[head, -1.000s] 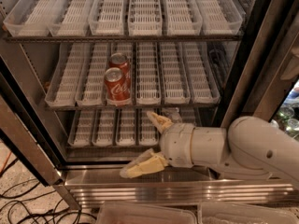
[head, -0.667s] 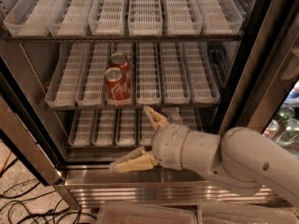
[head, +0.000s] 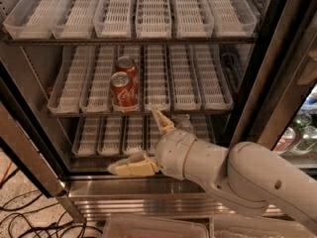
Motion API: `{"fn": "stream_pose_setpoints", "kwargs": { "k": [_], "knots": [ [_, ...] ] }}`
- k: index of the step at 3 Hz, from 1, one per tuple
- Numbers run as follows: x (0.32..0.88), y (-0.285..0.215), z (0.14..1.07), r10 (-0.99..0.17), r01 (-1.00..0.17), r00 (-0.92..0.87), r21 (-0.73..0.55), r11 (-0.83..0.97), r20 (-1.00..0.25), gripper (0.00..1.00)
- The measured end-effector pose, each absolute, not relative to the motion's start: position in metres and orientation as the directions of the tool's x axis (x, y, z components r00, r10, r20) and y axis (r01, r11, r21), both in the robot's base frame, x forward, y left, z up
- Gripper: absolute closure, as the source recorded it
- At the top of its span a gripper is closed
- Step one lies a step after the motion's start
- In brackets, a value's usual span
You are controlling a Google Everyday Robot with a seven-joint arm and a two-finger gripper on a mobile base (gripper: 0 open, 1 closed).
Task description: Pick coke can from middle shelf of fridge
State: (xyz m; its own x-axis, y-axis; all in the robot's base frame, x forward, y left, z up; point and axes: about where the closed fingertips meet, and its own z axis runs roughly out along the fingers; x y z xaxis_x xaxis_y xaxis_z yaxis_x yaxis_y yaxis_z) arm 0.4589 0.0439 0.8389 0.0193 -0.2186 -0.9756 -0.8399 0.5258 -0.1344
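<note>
Two red coke cans stand one behind the other in one lane tray of the middle shelf (head: 208, 105) of the fridge (head: 277, 83). The front coke can (head: 123, 91) is at the shelf's front edge; the second can (head: 126, 64) is just behind it. My gripper (head: 141, 143) is open, in front of the bottom shelf, below and slightly right of the front can. One cream finger (head: 162, 121) points up toward the middle shelf's edge, the other finger (head: 131, 166) reaches left. It holds nothing.
The top shelf (head: 138, 14) and bottom shelf (head: 109, 135) hold white slotted trays. The open dark-edged glass door (head: 270, 73) stands at the right, with bottles (head: 297, 135) beyond it. Cables (head: 20, 212) lie on the floor at the left. Clear bins (head: 153, 227) sit at the bottom.
My arm and gripper have moved left and slightly up toward the fridge, bringing the open fingers nearer the front can. The cans have not moved.
</note>
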Motion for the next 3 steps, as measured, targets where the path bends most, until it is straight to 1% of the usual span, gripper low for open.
{"fn": "stream_pose_setpoints", "kwargs": {
  "k": [1, 2, 3],
  "knots": [
    [0.465, 0.047, 0.837, -0.204, -0.810, 0.024, -0.139, 0.570, -0.979, 0.00],
    [0.468, 0.064, 0.838, -0.182, -0.770, 0.058, -0.160, 0.618, -0.982, 0.00],
    [0.485, 0.068, 0.835, -0.173, -0.735, 0.066, -0.165, 0.658, -0.983, 0.00]
  ]
}}
